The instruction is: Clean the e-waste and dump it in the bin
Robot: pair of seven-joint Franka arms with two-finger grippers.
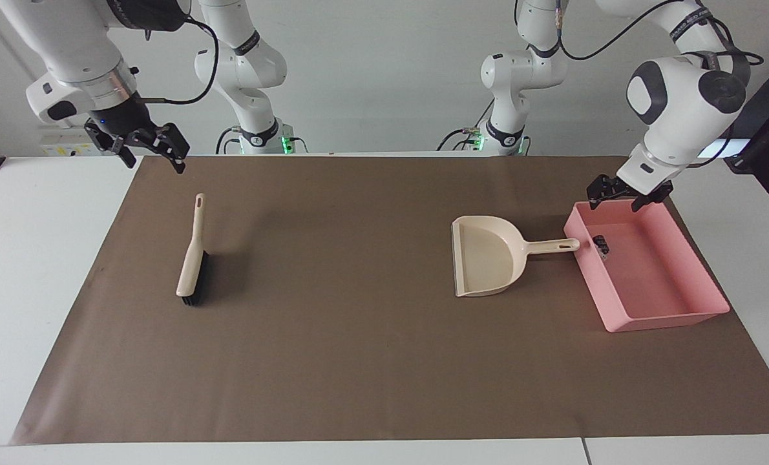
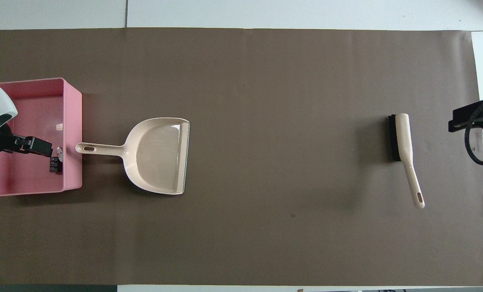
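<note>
The e-waste (image 1: 601, 245), a few tiny dark pieces with a pale one, lies in the pink bin (image 1: 669, 320) by the wall nearest the dustpan; it also shows in the overhead view (image 2: 54, 164) inside the bin (image 2: 73, 134). My left gripper (image 1: 619, 196) is open and empty, raised over the end of the bin nearer the robots, and the overhead view (image 2: 14, 145) shows it too. My right gripper (image 1: 152, 158) is open and empty, waiting in the air over the mat's edge at the right arm's end, partly in the overhead view (image 2: 475, 119).
A beige dustpan (image 1: 488, 255) lies flat on the brown mat (image 1: 358, 336), its handle tip at the bin's wall. A beige brush with black bristles (image 1: 194, 252) lies at the right arm's end of the mat, under the right gripper.
</note>
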